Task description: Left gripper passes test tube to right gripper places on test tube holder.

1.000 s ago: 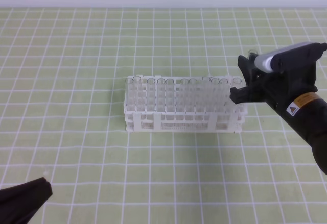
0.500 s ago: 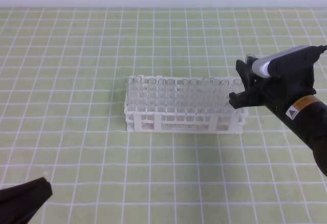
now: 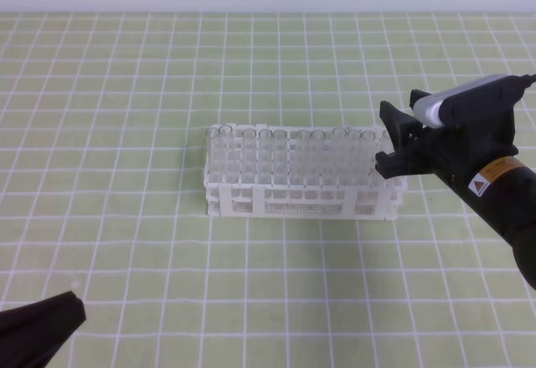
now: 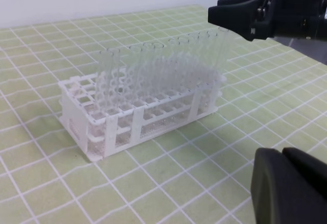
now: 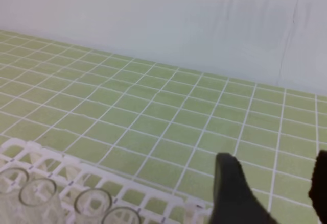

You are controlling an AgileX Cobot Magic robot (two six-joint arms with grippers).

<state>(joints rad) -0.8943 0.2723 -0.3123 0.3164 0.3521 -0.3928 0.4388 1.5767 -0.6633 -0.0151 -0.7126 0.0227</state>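
Green-checked cloth with white grid lines covered the table (image 3: 126,91), and a pale wall rose behind it. I saw the white plastic lattice test tube holder (image 3: 276,199) standing mid-table, its square holes filled along most of its length with upright, slim, clear glass tubes with flared rims. The clear glass test tube (image 4: 220,55) at the holder's right end stood in a hole, leaning slightly, its rim just under the right hand.

My right hand (image 3: 394,137), a black two-fingered claw on a black arm with a pale grey housing and an orange warning sticker, hung at that end of the holder with its fingers (image 5: 232,191) apart; nothing was between them, and I could not tell whether they touched the tube.

My left hand (image 4: 291,185), a matching black claw, sat low at the near left of the table, well apart from the holder, fingers together and holding nothing.
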